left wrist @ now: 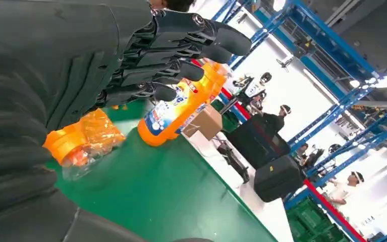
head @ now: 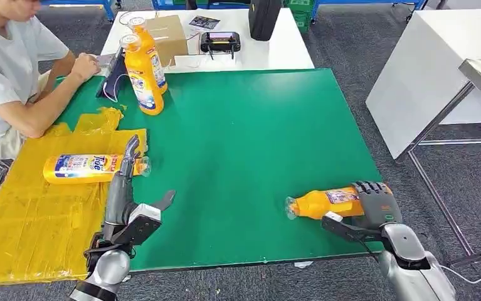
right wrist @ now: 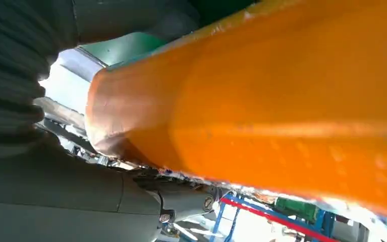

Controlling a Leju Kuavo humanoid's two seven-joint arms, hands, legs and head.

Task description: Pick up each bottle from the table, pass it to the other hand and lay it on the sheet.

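Near green table (head: pixel 237 157) front edge: right robot hand (head: pixel 375 204) grasping lying bottle (head: pixel 319 204); left robot hand (head: pixel 126 188) released beside sheet (head: pixel 31 219).

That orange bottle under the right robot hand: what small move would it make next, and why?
Probably lift it off the table. The right robot hand is wrapped around the bottle, which lies on its side on the green top. The left robot hand is open beside the sheet, so it looks free to receive the bottle.
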